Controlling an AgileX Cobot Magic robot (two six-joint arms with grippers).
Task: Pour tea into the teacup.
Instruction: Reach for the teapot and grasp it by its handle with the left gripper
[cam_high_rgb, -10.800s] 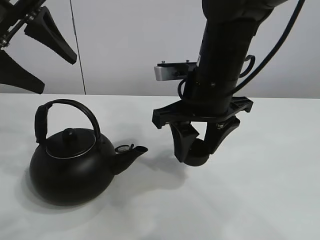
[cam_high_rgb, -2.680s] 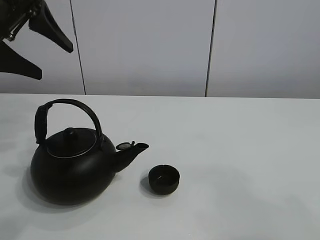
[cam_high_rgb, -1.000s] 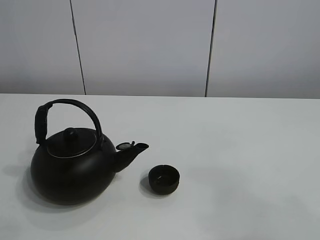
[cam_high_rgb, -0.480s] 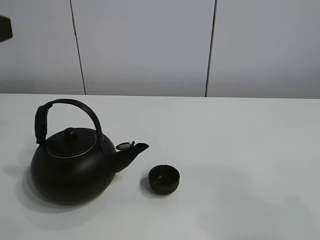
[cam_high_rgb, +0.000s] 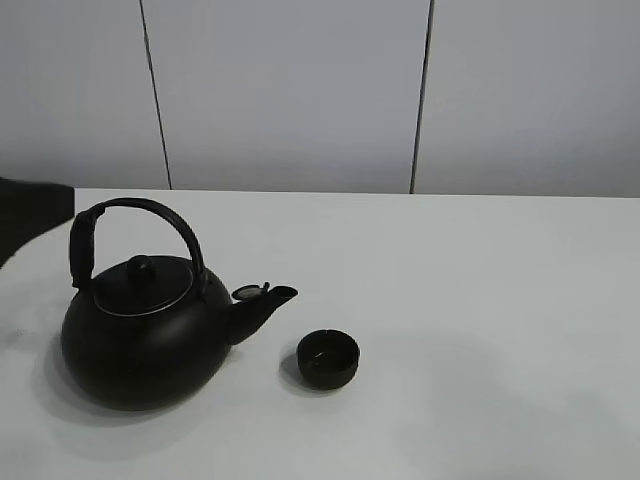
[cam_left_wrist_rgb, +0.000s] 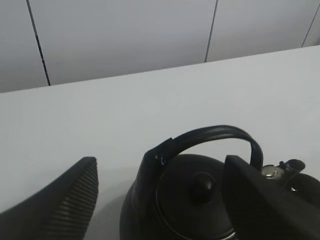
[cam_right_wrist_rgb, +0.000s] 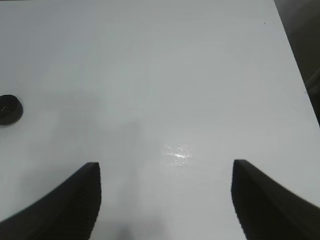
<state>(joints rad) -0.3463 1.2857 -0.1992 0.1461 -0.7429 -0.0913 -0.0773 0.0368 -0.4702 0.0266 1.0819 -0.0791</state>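
The big black kettle (cam_high_rgb: 140, 335) stands at the left of the white table, its spout (cam_high_rgb: 268, 300) pointing right. The small black teacup (cam_high_rgb: 328, 358) sits upright just right of the spout and apart from it. In the left wrist view, my left gripper (cam_left_wrist_rgb: 160, 161) is open and hovers to the left of the kettle (cam_left_wrist_rgb: 200, 200), on its near side, and the arched handle (cam_left_wrist_rgb: 210, 135) shows between the fingers. In the high view only a dark part of it (cam_high_rgb: 30, 212) shows at the left edge, beside the handle. My right gripper (cam_right_wrist_rgb: 166, 166) is open and empty over bare table, with the teacup (cam_right_wrist_rgb: 9, 109) far off to one side.
The white table (cam_high_rgb: 480, 300) stretches to the right of the cup. A grey panelled wall (cam_high_rgb: 300, 90) stands behind it. The table's edge (cam_right_wrist_rgb: 295, 80) shows in the right wrist view.
My left gripper has come down from the top left corner to beside the kettle handle at the left edge. Kettle and teacup have not moved.
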